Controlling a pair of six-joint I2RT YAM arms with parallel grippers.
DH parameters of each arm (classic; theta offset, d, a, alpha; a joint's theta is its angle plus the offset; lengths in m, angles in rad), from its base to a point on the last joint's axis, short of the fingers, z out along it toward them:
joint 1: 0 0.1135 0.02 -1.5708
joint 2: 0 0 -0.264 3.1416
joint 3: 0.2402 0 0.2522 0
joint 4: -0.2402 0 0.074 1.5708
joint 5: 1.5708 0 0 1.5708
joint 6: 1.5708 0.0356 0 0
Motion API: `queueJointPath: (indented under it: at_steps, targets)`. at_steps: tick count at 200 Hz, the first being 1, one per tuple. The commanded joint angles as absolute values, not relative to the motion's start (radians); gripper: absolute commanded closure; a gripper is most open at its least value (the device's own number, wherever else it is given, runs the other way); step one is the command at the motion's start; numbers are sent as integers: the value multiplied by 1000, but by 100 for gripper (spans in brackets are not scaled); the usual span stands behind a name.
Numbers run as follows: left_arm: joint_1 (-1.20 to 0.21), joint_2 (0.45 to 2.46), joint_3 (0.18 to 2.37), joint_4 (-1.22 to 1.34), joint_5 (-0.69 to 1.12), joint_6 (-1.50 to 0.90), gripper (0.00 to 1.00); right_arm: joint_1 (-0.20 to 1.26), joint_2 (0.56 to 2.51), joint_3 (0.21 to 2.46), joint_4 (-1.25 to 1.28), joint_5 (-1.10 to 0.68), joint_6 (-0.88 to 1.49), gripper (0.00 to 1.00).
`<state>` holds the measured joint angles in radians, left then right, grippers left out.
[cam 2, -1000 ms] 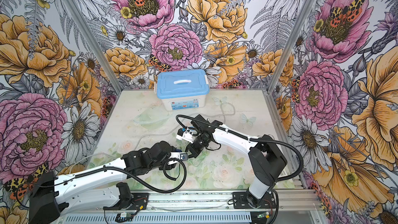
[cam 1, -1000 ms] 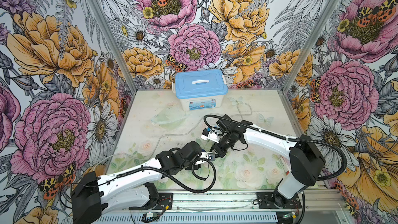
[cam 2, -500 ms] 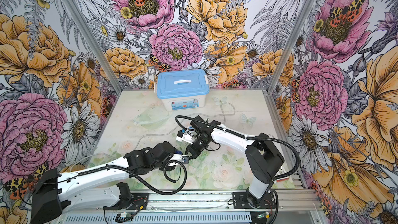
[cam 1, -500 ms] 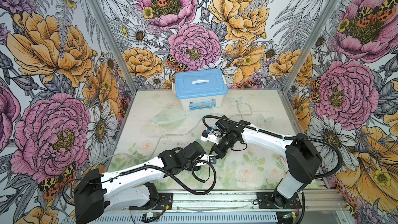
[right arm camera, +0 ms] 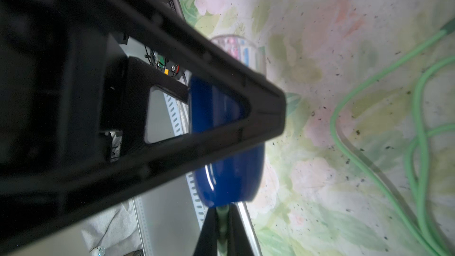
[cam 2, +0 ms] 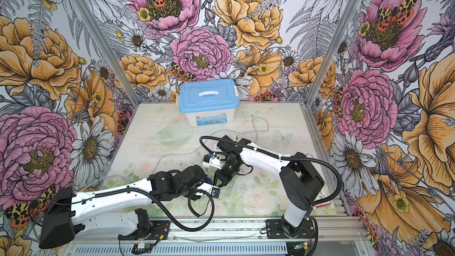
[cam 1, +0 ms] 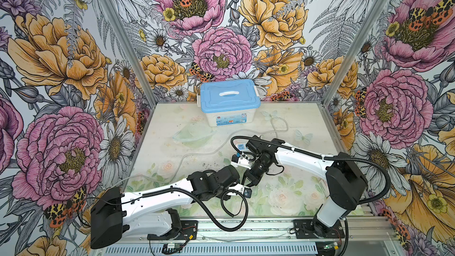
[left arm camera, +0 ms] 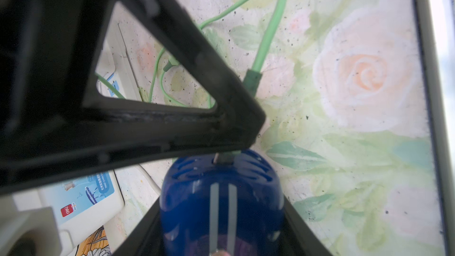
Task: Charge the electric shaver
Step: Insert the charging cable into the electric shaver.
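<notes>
The electric shaver (left arm camera: 216,220), its glossy dark-blue body marked by two pale stripes, was low over the near middle of the worktop (cam 1: 172,148), clamped by its sides in the left tool (left arm camera: 221,193), whose jaws stood part-way apart to span the body. In a top view only a small blue patch of the shaver (cam 2: 208,180) showed between the two wrists. Its slotted end faced the right tool (right arm camera: 222,217), which was pinched narrow on the green plug (left arm camera: 252,80). The plug's metal tip met the opening in that end, though how deep it sat could not be told. In the right wrist view the silver head end of the shaver pointed away from the plug. From the plug the green cable (left arm camera: 269,35) curved off and lay in loose loops on the floral surface. Farther back, partly under the right arm, lay the white power strip (cam 1: 240,147) with a blue socket, and a pale cord (cam 1: 197,155) ran across the worktop to the left. Against the back wall stood a white storage box with a blue lid (cam 1: 230,94), closed.
</notes>
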<state>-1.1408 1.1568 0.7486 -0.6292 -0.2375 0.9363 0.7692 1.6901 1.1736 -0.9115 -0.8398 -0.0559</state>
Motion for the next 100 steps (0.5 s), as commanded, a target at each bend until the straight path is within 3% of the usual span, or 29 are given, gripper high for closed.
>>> queueJointPath:
  at_steps: [1,100]
  targets:
    - [-1198,1159,825,-499,-92,991,100,769,1703,1215,-773,-833,-82,100]
    - [-1278,1195,848,-492,-68,970,100,743,1707,1251,-773,-781,-113,100]
